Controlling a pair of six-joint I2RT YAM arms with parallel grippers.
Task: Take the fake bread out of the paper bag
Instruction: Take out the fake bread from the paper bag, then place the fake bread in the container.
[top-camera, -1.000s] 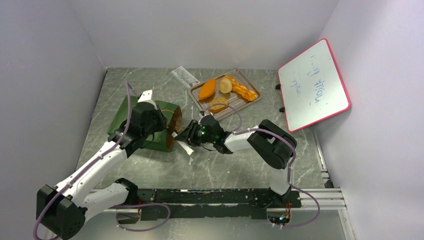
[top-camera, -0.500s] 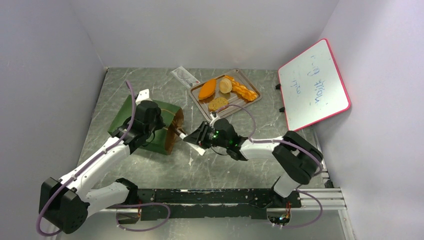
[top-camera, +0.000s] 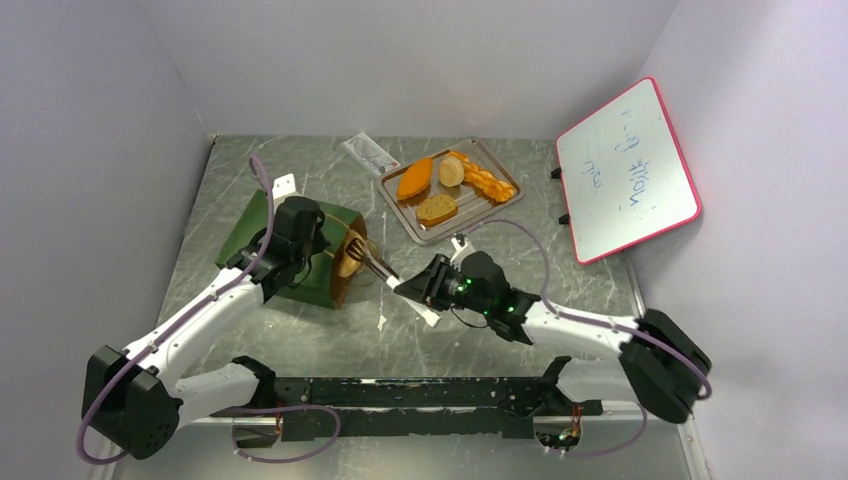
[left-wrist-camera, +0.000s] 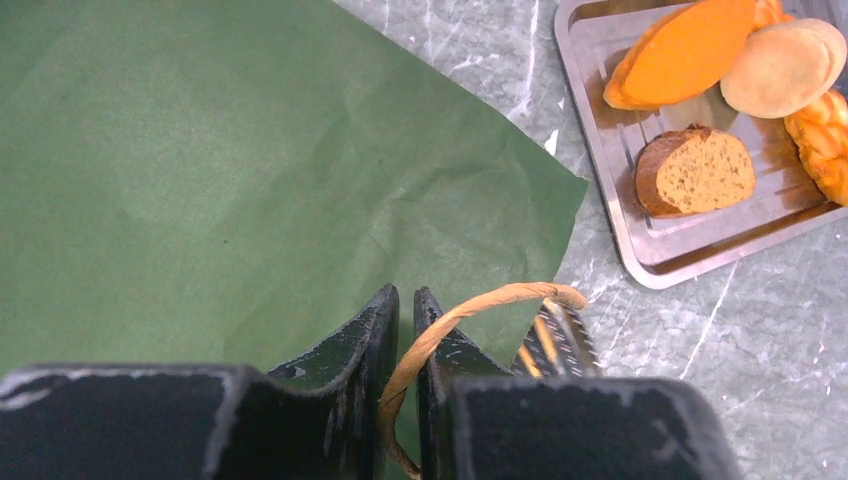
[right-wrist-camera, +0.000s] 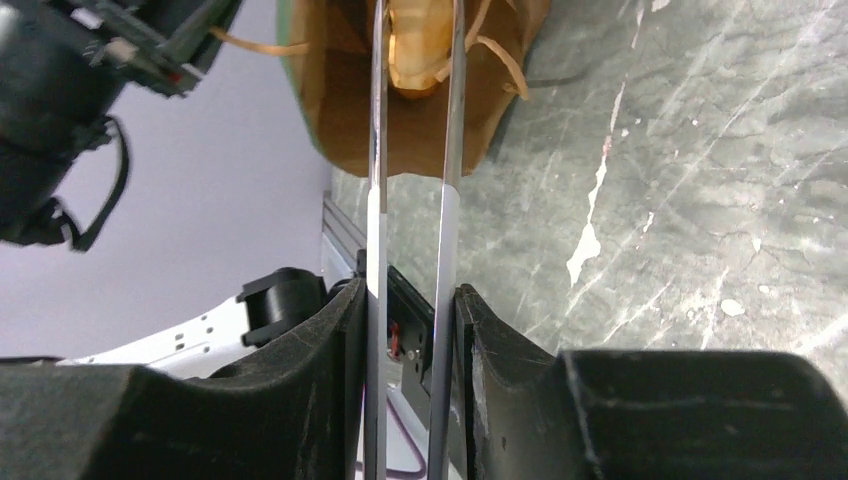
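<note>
The grey marbled desk (top-camera: 480, 340) carries the dark green paper bag with its brown kraft lining (top-camera: 238, 238) at 9 o'clock. It lies on its side, long axis running 9 to 3, mouth facing 3. A flat rectangular metal tray (left-wrist-camera: 700, 245) at 12 o'clock holds four fake bread pieces. The left gripper (left-wrist-camera: 407, 300) is clenched on the bag's tan looped handle (left-wrist-camera: 480, 300), pinning the bag. The right gripper (right-wrist-camera: 410, 300) squeezes slim metal tongs (right-wrist-camera: 377, 150), which reach from 4 o'clock toward 10 into the mouth. Between their tips sits a golden toy bread piece (right-wrist-camera: 420, 45), just inside the opening; how it points I cannot tell. It looks light and fairly stiff with a smooth skin, so it may slip. A pinch across its narrow middle seems safest. The thin paper will likely crumple and slide if dragged.
</note>
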